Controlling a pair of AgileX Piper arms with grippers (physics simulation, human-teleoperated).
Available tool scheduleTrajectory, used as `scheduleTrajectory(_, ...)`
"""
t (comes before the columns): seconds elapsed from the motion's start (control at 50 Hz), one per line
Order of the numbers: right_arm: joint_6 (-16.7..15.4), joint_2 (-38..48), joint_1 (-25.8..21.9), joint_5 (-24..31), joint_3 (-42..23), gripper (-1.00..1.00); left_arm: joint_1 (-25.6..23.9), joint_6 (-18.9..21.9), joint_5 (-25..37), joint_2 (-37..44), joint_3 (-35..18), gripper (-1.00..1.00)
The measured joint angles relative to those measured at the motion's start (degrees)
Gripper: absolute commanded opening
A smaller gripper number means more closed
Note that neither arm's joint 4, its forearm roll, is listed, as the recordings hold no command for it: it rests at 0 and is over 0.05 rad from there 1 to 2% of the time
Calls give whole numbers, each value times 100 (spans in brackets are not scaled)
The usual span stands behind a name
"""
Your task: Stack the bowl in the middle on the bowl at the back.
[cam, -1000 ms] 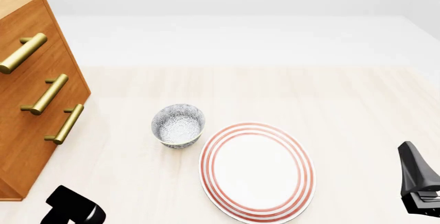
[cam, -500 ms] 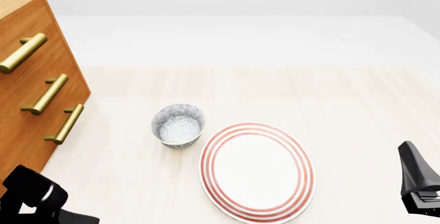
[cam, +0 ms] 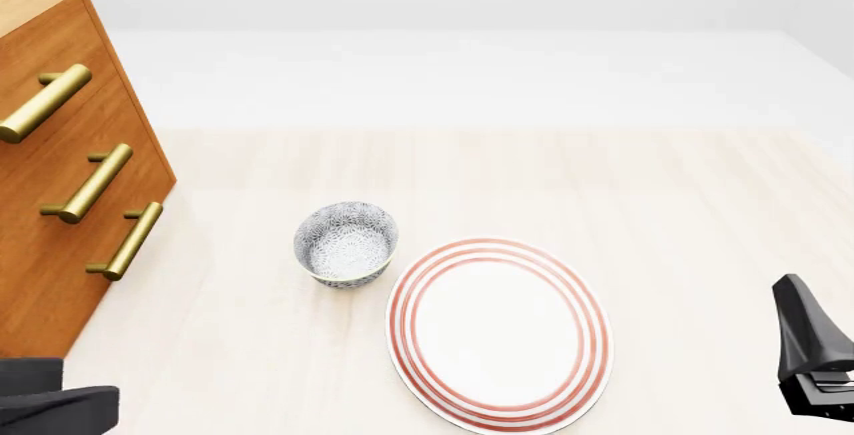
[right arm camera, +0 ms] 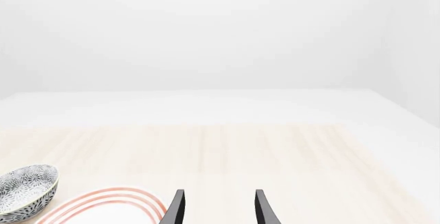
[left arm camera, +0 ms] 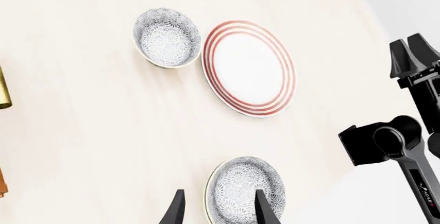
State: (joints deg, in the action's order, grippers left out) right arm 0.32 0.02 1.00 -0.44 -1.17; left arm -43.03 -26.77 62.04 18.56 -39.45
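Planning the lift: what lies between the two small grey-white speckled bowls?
Only bare pale wooden table, seen in the left wrist view; the red-ringed white plate sits beside that stretch.

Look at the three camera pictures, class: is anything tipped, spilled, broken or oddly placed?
Nothing stands out. Both small speckled grey-white bowls, one beside the large red-ringed white plate and one just beyond the left claw, sit upright and unbroken on the pale wooden table. Nothing is spilled.

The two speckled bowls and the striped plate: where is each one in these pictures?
bowl in the middle (left arm camera: 244, 189): left wrist view, inner floor.
bowl at the back (cam: 346, 242): front view, speckled inside.
plate (cam: 498, 330): front view, plain white centre.
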Motion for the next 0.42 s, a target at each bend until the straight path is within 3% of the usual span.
scheduleTrajectory(0.42,-26,0,-6,-12,-3,100,1015,670,328,-643,-1158,100)
